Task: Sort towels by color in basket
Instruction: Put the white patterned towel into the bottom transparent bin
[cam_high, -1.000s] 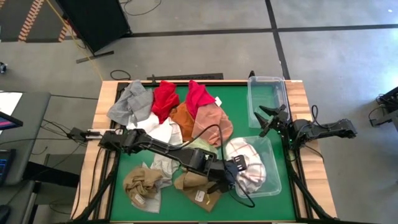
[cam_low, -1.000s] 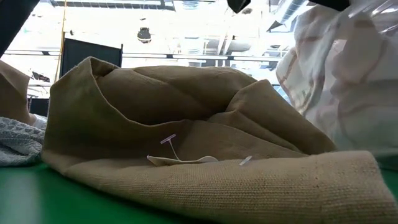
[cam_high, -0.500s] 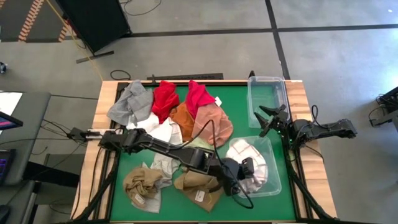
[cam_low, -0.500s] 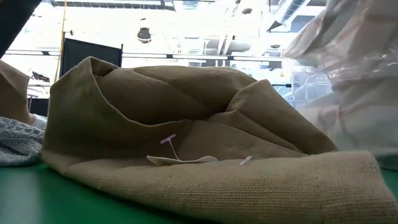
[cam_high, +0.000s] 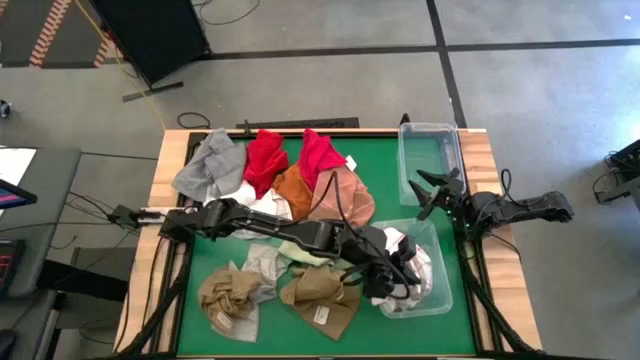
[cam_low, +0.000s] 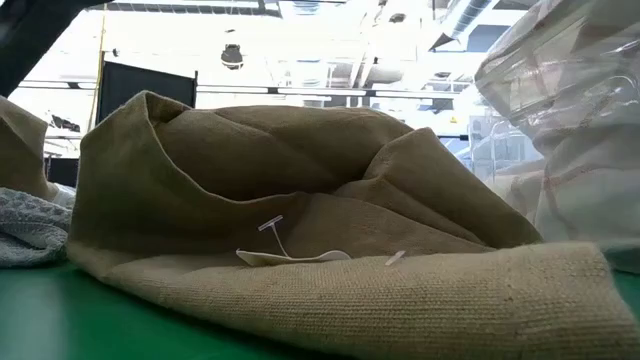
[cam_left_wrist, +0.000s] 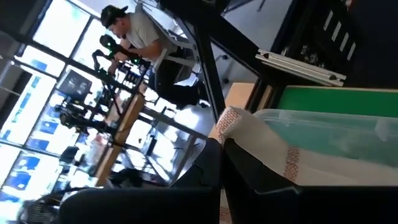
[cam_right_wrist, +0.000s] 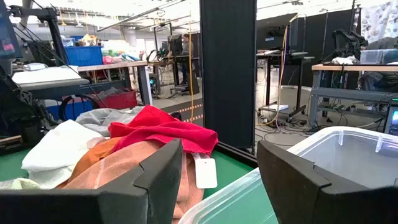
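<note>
- Over the last second the left gripper (cam_high: 392, 278) has moved up and further out over the near bin, and the checked towel (cam_high: 413, 268) is still partly held up over the bin.
- That reads as the drop not being done yet: 1 white-checked towel is still in the left gripper.
- The towel hangs just beyond and under the left gripper, partly hidden by the arm — the left wrist view shows its red-lined hem draped right in front of the gripper.
- The left gripper's fingers are together on the cloth.
- The right gripper (cam_high: 436, 190) waits between the 2 bins with its fingers apart, holding nothing; the far bin (cam_high: 428, 140) is just beyond it.
- Left to sort on the surface (cam_high: 215, 330): 2 tan towels (cam_high: 318, 295), 2 red towels and a grey towel (cam_high: 210, 165), plus orange, pink, white, light green and small grey cloths.
</note>
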